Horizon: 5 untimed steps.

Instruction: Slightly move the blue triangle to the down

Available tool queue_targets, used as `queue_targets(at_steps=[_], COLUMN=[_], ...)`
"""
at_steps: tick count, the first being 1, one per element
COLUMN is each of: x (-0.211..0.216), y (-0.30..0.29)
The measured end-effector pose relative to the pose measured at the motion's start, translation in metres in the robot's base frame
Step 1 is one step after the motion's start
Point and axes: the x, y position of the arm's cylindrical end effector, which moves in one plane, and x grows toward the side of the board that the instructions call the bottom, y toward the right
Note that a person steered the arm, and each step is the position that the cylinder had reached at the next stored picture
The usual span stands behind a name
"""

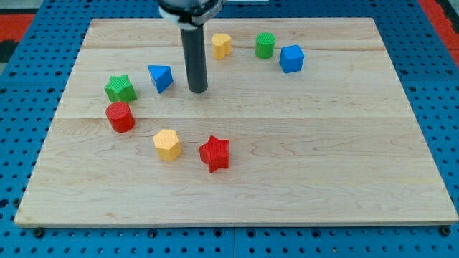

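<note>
The blue triangle (161, 77) lies on the wooden board (301, 158) in the upper left part. My tip (198, 89) rests on the board just to the right of the blue triangle, a small gap apart, slightly lower in the view. The dark rod rises from it to the view's top.
A green star (120, 89) and a red cylinder (120, 117) lie left of the triangle. A yellow hexagon (167, 144) and a red star (214, 153) lie below. A yellow block (221, 45), a green cylinder (265, 45) and a blue cube (291, 58) lie at the top right.
</note>
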Motion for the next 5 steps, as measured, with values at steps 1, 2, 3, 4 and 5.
queue_targets(at_steps=[1,2,3,4,5], x=[-0.012,-0.049,-0.059,-0.06,-0.088], y=[-0.018,-0.033,-0.041,-0.026,-0.025])
